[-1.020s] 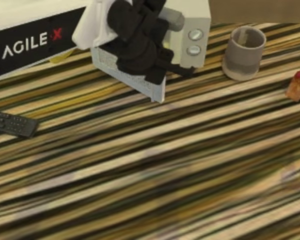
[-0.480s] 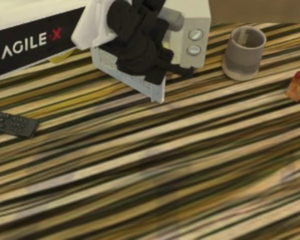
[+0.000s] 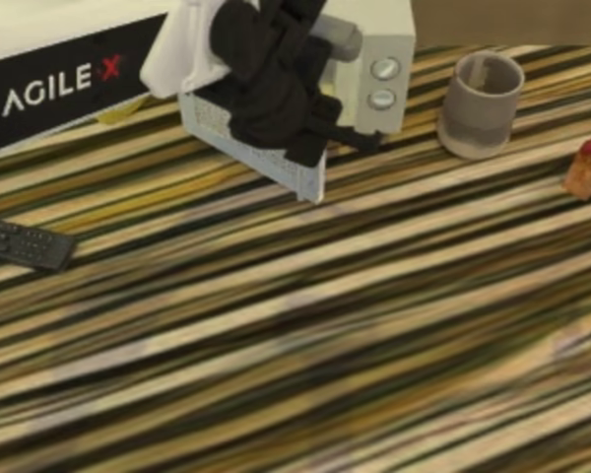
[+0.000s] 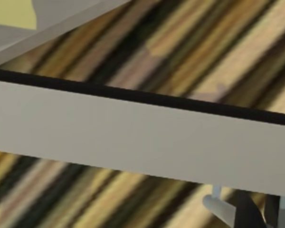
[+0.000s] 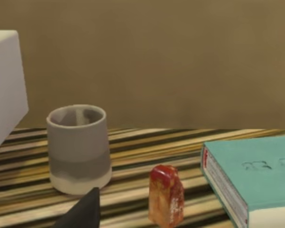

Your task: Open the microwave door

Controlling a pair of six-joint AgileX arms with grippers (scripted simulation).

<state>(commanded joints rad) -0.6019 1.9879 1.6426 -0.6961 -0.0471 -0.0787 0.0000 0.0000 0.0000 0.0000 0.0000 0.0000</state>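
Grey mug (image 3: 481,103) near a red-orange stamp (image 3: 585,168) and teal book (image 5: 249,173) — black remote (image 3: 25,242) far left.

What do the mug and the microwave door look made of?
Mug: likely glazed ceramic, matte grey over a paler base band. Microwave door, swung partly open with the left gripper at it: seemingly painted metal or plastic, cream-white, with speckled grey mesh.

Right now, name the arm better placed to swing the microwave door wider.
Left. My left gripper is at the microwave door, which already stands ajar; my right arm is out of the top view, near the grey mug.
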